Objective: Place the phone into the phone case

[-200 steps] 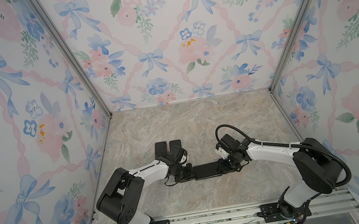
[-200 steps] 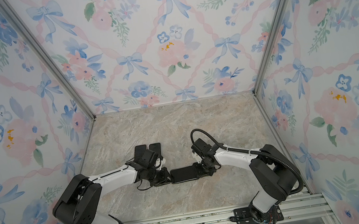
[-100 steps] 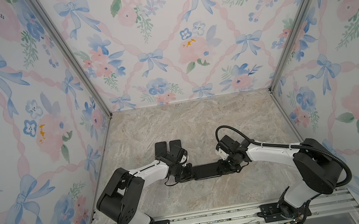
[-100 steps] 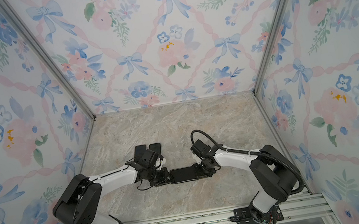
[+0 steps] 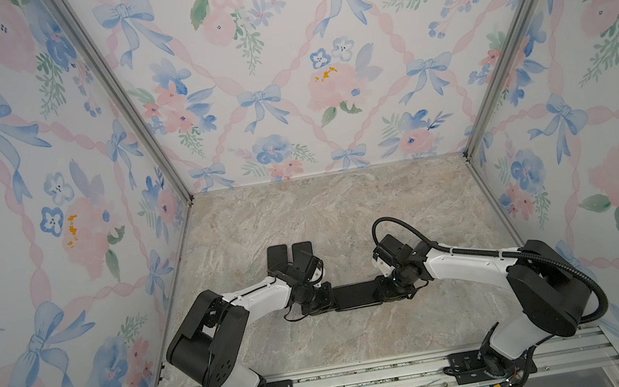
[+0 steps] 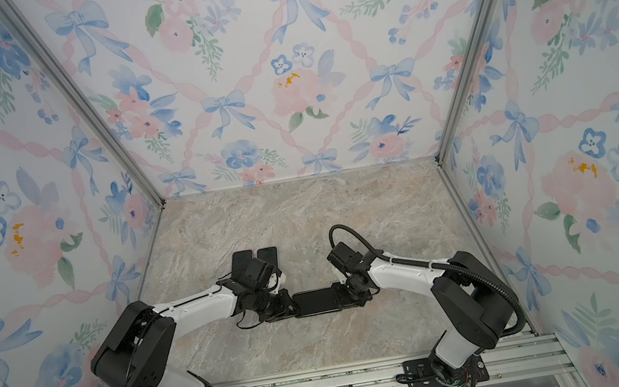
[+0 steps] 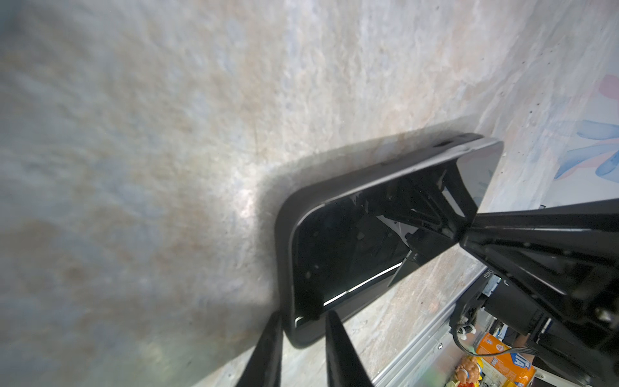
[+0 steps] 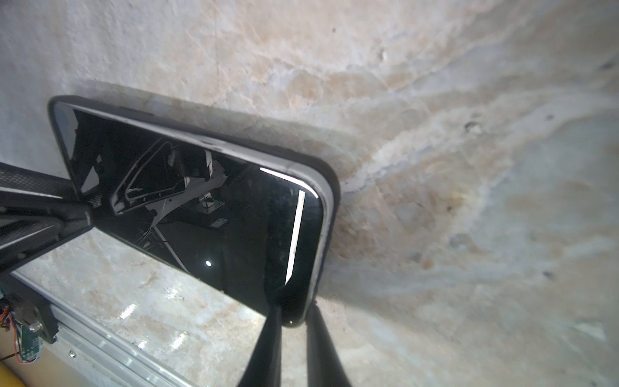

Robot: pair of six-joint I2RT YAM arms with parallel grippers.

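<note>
A: So, tightened w/ the right gripper point(image 5: 382, 291) over the last sec: wider before, now pinched down on one short end of the phone case point(image 7: 284, 241). Otherwise no shift vs. earlier.
B: And w/ the left gripper point(image 5: 327, 300)?
A: Clamped on the opposite short end, same as a sec ago. Holding the phone point(image 5: 357, 295) level btwn both, near the front edge of the table point(image 5: 344, 214), approx. mid-width. Can't tell if resting or just lifted.
B: Meaning for the task?
A: Prob. seated, or nearly: glass up, inside the rim. Reads as a last squeeze to snap the ends home, not a fresh insert.
B: Anything only in the wrist cams?
A: Yes. In both top views, just one dark slab; no telling phone from phone case. Via the left wrist cam, shows black rim wrapped round the glass, plus a thin bright strip by the fingers point(image 7: 268, 351), maybe a corner not fully down. Via the right wrist cam, shows a pale band along the rim at the gripped corner.
B: And only from above?
A: Two more dark flat pieces point(image 5: 288, 253), farther from the front edge, half hidden behind the left arm point(image 5: 256, 295). Absent from both wrist cams.
</note>
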